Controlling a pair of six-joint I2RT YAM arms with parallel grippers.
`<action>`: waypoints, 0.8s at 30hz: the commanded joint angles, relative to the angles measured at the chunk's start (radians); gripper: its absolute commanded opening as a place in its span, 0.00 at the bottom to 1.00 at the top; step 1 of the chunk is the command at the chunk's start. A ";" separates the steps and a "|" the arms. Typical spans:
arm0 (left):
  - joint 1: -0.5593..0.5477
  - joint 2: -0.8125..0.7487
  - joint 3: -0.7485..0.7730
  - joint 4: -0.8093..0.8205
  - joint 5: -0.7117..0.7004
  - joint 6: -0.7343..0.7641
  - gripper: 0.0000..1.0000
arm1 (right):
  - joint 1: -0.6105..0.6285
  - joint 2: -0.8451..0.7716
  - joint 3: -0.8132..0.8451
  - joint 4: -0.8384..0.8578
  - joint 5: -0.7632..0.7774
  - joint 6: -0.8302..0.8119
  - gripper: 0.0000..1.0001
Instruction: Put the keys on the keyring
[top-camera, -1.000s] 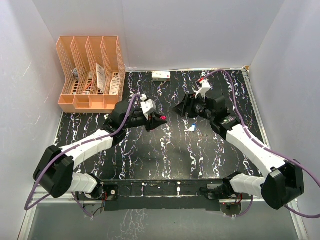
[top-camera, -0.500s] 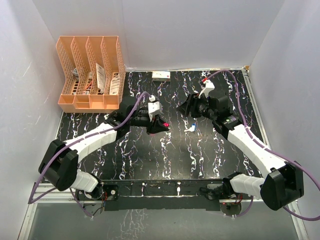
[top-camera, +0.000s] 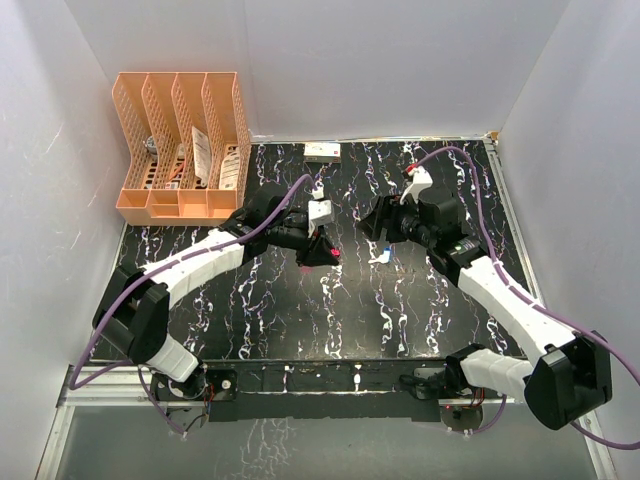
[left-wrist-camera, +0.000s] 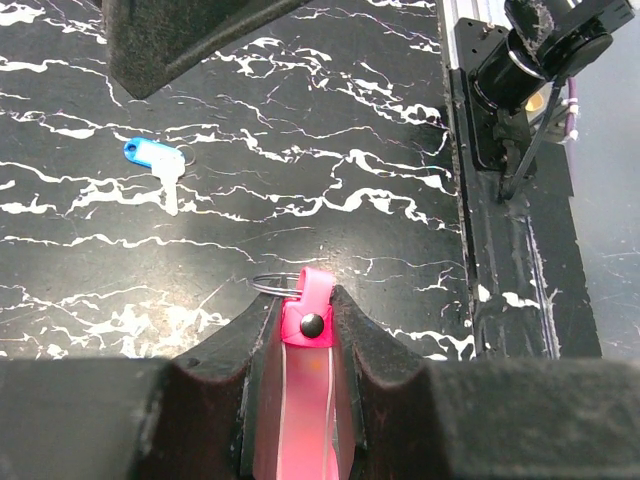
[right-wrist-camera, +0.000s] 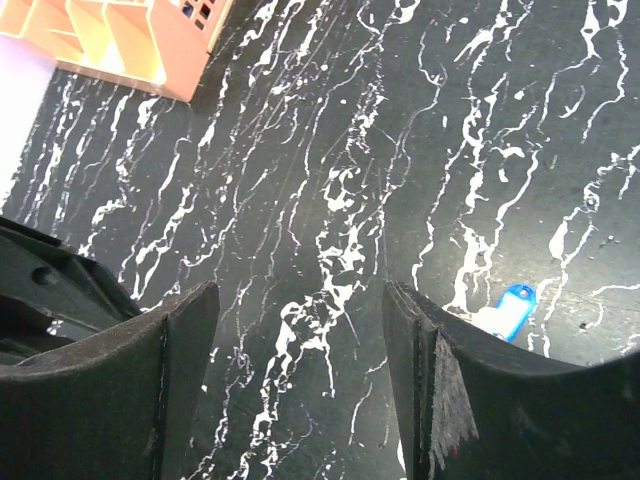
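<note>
Top external view: the left end effector (top-camera: 318, 246) is pinching the pink keyring (top-camera: 326, 256) well above the tabletop (top-camera: 300, 310), near the middle; the right end effector (top-camera: 374, 222) is hovering opposite it, spread and holding nothing; the blue-headed key (top-camera: 382, 254) is lying on the tabletop between the two, just beside the right fingers and clearly nearer that arm; an orange file organizer (top-camera: 180, 150) is standing at the far left corner.

Left wrist view: the fingers are pressing on the strap's sides, leaving the snap end and thin ring (left-wrist-camera: 272, 284) sticking out ahead; the key is lying ahead and off to the left of the ring, apart from it, blue head farthest, pale blade pointing back toward the end effector.

Right wrist view: the fingers are standing wide apart over bare tabletop; the key is lying outside the right finger (right-wrist-camera: 412, 340), not between the two, so the right arm is probably needing a sideways shift to straddle it; I cannot make out a second key.
</note>
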 joint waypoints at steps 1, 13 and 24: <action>0.004 -0.027 0.027 -0.049 0.060 0.026 0.00 | -0.006 -0.034 -0.019 0.024 0.062 -0.044 0.66; 0.003 0.028 0.108 -0.182 0.002 0.064 0.00 | -0.005 -0.034 -0.008 0.100 -0.230 -0.043 0.50; 0.003 0.072 0.136 -0.179 -0.003 0.059 0.00 | -0.005 0.010 -0.034 0.147 -0.355 -0.021 0.45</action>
